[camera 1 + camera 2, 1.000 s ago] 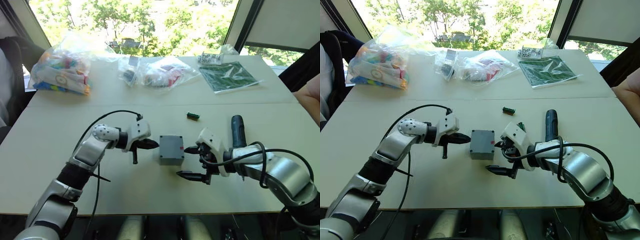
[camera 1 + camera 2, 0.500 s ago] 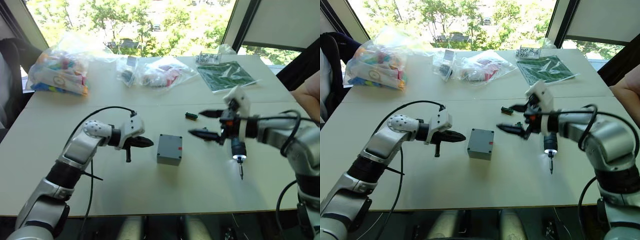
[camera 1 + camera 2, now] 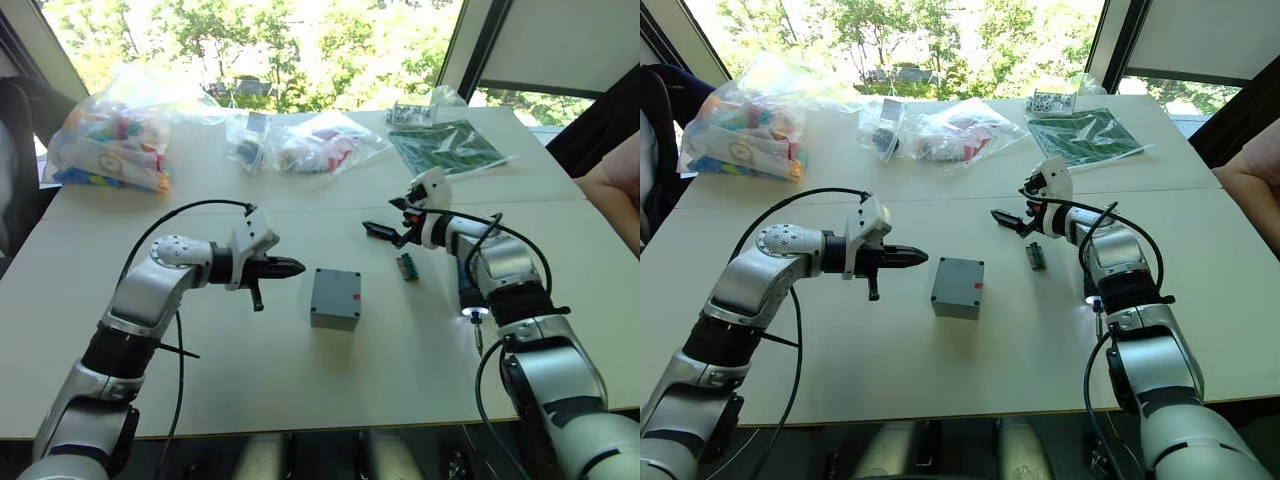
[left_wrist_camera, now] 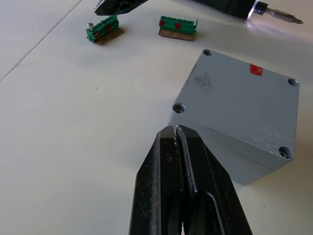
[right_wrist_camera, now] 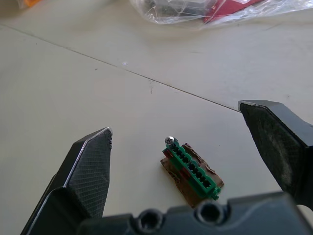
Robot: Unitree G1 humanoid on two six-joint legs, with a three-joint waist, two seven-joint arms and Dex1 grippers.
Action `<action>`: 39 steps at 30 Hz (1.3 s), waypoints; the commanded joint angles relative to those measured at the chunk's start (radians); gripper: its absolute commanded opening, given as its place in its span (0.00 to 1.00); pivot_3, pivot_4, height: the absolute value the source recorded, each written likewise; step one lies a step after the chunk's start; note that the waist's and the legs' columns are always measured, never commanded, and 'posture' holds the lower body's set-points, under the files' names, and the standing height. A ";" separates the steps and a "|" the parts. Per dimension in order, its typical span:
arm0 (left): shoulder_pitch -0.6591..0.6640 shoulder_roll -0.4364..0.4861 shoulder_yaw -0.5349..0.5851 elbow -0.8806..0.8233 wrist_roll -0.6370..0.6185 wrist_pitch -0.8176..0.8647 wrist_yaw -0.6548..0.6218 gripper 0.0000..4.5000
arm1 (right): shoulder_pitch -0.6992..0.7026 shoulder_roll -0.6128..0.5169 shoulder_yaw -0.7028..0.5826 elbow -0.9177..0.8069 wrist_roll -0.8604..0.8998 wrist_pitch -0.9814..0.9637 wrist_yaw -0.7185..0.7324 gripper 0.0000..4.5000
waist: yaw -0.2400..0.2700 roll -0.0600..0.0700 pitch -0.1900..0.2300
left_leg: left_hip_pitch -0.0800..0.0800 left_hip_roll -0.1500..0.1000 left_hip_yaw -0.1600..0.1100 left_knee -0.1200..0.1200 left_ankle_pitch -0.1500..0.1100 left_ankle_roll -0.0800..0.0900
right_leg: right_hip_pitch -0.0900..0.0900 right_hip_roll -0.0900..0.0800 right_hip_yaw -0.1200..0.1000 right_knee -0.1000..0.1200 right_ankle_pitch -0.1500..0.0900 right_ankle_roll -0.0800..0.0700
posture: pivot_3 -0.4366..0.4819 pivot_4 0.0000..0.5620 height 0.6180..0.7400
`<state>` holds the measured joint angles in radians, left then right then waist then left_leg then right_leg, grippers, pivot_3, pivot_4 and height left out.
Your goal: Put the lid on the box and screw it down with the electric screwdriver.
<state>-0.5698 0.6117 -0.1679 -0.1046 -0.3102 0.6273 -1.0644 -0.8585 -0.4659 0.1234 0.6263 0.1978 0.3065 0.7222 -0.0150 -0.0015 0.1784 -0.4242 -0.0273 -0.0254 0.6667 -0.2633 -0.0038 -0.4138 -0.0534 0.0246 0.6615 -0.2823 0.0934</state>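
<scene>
Grey plastic box, small, square and deep, sits near the middle of a pale table, its shallow grey lid already seated on top, a small red mark on the lid's upper face near one edge. Screw holes show at the lid's corners in the left wrist view. The left gripper hovers just beside the box on the robot's left, its two black fingers pressed together and holding nothing, tips pointed at the box without touching it. The right gripper hangs farther back on the robot's right, well apart from the box, fingers spread wide above a small green terminal-block connector lying on the table between them. A second green connector lies nearer the box. The dark, pen-shaped electric screwdriver lies on the table to the right of the box, partly hidden beneath the right arm, its white tip light glowing and its thin metal bit pointing toward the robot. Clear plastic bags of coloured parts and a green circuit board sit along the far side of the table.
</scene>
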 commanded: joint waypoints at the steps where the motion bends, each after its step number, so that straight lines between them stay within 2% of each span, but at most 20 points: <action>1: 0.006 0.012 0.031 -0.044 -0.020 0.005 0.015 0.00 | -0.050 0.019 -0.009 0.077 -0.039 -0.069 0.015 0.87 | 0.000 0.000 0.000 | 0.000 0.000 0.000 0.000 0.000 0.000 | 0.000 0.000 0.000 0.000 0.000 0.000 | 0.48 0.27 1.00; 6: 0.015 0.011 0.028 -0.046 -0.026 0.005 0.028 0.00 | -0.086 0.043 -0.020 0.169 -0.068 -0.114 0.021 0.52 | -0.001 0.000 0.000 | 0.000 0.000 0.000 0.000 0.000 0.000 | -0.001 0.001 0.000 0.000 0.000 0.000 | 0.48 0.27 1.00; 14: 0.014 0.010 0.025 -0.035 -0.026 -0.002 0.033 0.00 | -0.124 0.071 -0.029 0.261 -0.099 -0.160 0.023 0.52 | -0.001 0.000 0.000 | 0.000 0.001 0.000 0.000 0.001 -0.002 | -0.001 0.001 0.000 0.001 0.000 0.000 | 0.48 0.27 1.00; 23: 0.020 0.009 0.018 -0.025 -0.018 -0.015 0.035 0.00 | -0.129 0.084 -0.060 0.278 -0.097 -0.164 0.036 0.52 | -0.002 0.000 0.000 | 0.000 0.001 0.000 -0.001 0.003 -0.006 | -0.001 0.001 0.001 0.001 0.000 0.000 | 0.48 0.27 1.00; 24: 0.019 0.008 0.016 -0.024 -0.017 -0.016 0.035 0.00 | -0.129 0.085 -0.066 0.278 -0.093 -0.162 0.037 0.41 | -0.002 0.000 0.000 | 0.000 0.001 0.000 -0.001 0.003 -0.006 | -0.001 0.001 0.001 0.001 0.000 0.000 | 0.48 0.27 1.00; 26: 0.018 0.007 0.014 -0.023 -0.016 -0.018 0.035 0.00 | -0.126 0.086 -0.067 0.278 -0.101 -0.166 0.034 0.28 | -0.002 0.000 0.000 | 0.000 0.001 0.000 -0.001 0.003 -0.006 | -0.001 0.001 0.001 0.001 0.000 0.000 | 0.48 0.27 1.00; 27: 0.017 0.007 0.013 -0.023 -0.016 -0.019 0.035 0.00 | -0.125 0.087 -0.068 0.279 -0.104 -0.166 0.034 0.16 | -0.001 0.000 0.000 | 0.000 0.001 0.000 -0.001 0.003 -0.006 | -0.001 0.001 0.001 0.001 0.000 0.000 | 0.48 0.27 1.00; 29: 0.016 0.007 0.012 -0.020 -0.015 -0.022 0.034 0.00 | -0.124 0.092 -0.080 0.280 -0.099 -0.162 0.033 0.01 | -0.002 0.000 0.000 | 0.000 0.001 0.000 -0.001 0.003 -0.006 | -0.001 0.001 0.001 0.001 0.000 0.000 | 0.48 0.27 1.00; 39: 0.015 0.012 0.013 -0.012 -0.012 -0.030 0.030 0.00 | -0.105 0.081 -0.098 0.219 -0.086 -0.149 0.045 0.01 | -0.002 0.000 0.000 | 0.000 0.001 0.000 -0.001 0.003 -0.006 | -0.001 0.001 0.001 0.002 0.000 0.000 | 0.48 0.27 1.00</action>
<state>-0.5508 0.6169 -0.1701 -0.1074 -0.3161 0.6179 -1.0319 -0.9507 -0.3745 0.0530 0.9061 0.0931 0.1625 0.7573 -0.0167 -0.0013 0.1784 -0.4242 -0.0267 -0.0255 0.6661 -0.2599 -0.0097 -0.4151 -0.0521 0.0252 0.6631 -0.2824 0.0933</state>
